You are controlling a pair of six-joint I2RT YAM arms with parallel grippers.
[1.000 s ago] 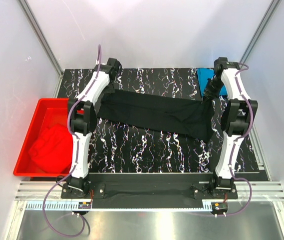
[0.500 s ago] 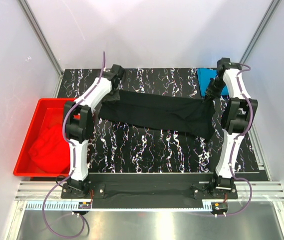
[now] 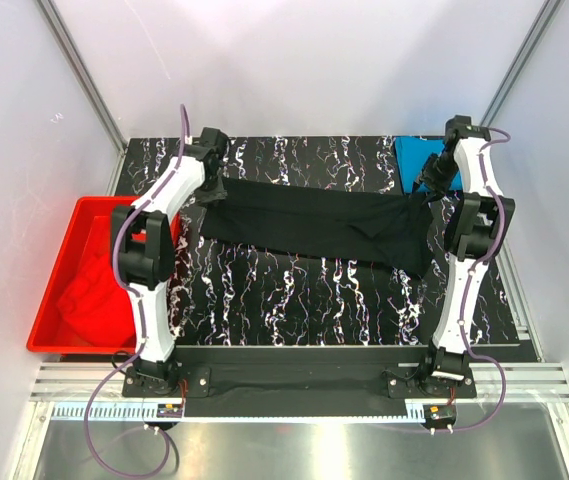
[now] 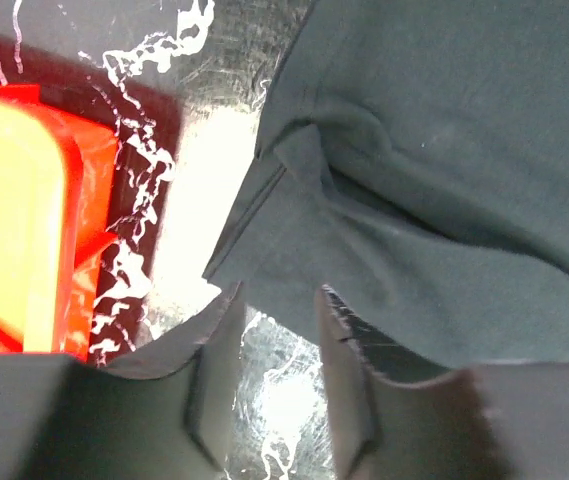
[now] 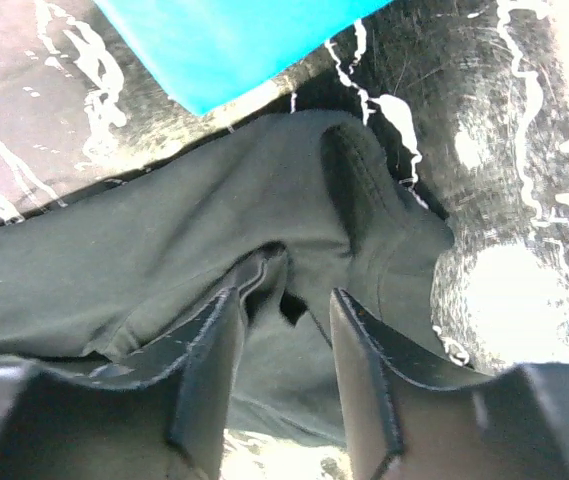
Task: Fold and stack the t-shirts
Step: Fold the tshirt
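Top external: black t-shirt (image 3: 314, 225) stretched across desk (image 3: 294, 295); left pincer (image 4: 279, 300) parted, empty, at its edge; right pincer (image 5: 284, 298) parted over bunched fabric.

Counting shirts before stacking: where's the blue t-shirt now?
In the top view, the blue t-shirt lies at the table's far right corner, just beyond the black t-shirt's right end.

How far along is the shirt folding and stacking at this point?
Done: the blue shirt lies flat, seemingly folded, at the far right corner. In hand: the black shirt is spread across the table, left pincer and right pincer open at its ends. Left: fold it, stack it, then the crumpled red shirt in the tub.
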